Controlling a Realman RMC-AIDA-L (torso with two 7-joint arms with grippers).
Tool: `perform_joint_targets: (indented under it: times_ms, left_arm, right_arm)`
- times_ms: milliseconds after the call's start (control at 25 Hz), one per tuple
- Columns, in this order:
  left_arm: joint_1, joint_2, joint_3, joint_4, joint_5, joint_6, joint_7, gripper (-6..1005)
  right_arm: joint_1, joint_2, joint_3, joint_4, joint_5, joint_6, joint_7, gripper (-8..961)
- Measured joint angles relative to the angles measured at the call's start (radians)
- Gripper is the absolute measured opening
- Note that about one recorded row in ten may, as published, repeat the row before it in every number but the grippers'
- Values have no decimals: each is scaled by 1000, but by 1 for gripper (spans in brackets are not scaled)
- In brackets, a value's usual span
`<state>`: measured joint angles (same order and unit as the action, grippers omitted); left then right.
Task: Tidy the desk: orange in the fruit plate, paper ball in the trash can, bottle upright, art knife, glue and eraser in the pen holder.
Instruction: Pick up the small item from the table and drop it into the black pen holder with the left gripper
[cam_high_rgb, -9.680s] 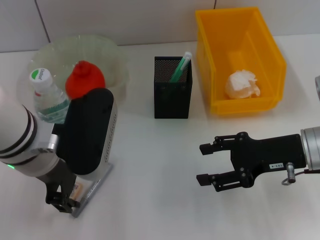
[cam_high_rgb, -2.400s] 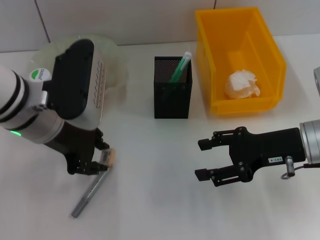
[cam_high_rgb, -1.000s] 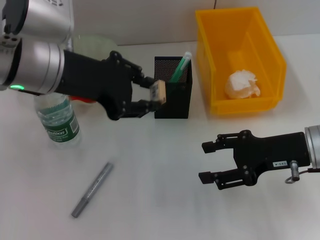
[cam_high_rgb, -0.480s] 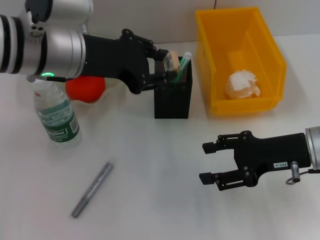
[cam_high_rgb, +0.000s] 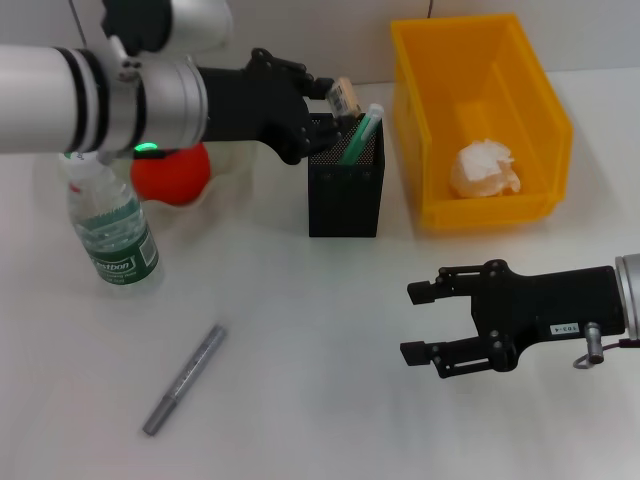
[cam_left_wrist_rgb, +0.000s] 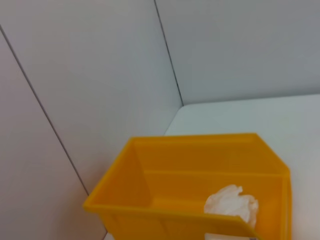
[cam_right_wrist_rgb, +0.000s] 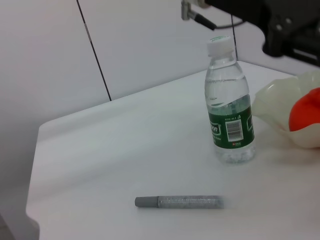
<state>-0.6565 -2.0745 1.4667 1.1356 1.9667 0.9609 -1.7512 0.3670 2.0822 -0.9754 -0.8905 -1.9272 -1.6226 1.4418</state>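
Left gripper (cam_high_rgb: 330, 100) was extended from the left, above the far-left rim of the pen holder (cam_high_rgb: 345, 205), fingers pinched on the eraser (cam_high_rgb: 344, 96). Eraser was held over the holder's open top, not inside it. A green-and-white glue stick (cam_high_rgb: 360, 134) stood tilted in the holder, its cap poking out just right of the eraser.

Right gripper (cam_high_rgb: 422, 322) hovered over bare desk (cam_high_rgb: 300, 340) at near right, jaws spread, holding nothing.

Bottle (cam_high_rgb: 109, 228) stood upright at left, white cap on, green label; it also showed standing in the right wrist view (cam_right_wrist_rgb: 229, 117). Orange (cam_high_rgb: 172, 174) sat in the pale fruit plate (cam_high_rgb: 228, 172) at far left, partly hidden behind the left arm. Art knife (cam_high_rgb: 184, 379), a grey stick, lay flat on the desk at near left, well apart from the holder; in the right wrist view (cam_right_wrist_rgb: 179, 202) it lay near the bottle.

Paper ball (cam_high_rgb: 485, 170) rested inside the yellow trash can (cam_high_rgb: 540, 95) at far right, just right of the pen holder; the left wrist view showed the same ball (cam_left_wrist_rgb: 231, 203) in the bin (cam_left_wrist_rgb: 165, 175).
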Motion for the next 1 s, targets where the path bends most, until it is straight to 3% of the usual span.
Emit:
perform_joint_targets:
  times_ms: [320,1000]
  left_arm:
    - [-39,-4,65,-106,-3,-123,1,483]
    - [-80,-6,142,-190,-19,-266,-1,521]
  right_arm:
    - [-1,-1,0,-2,3,0,0,766]
    - [-8,-1,0,-2,4,0,-2,766]
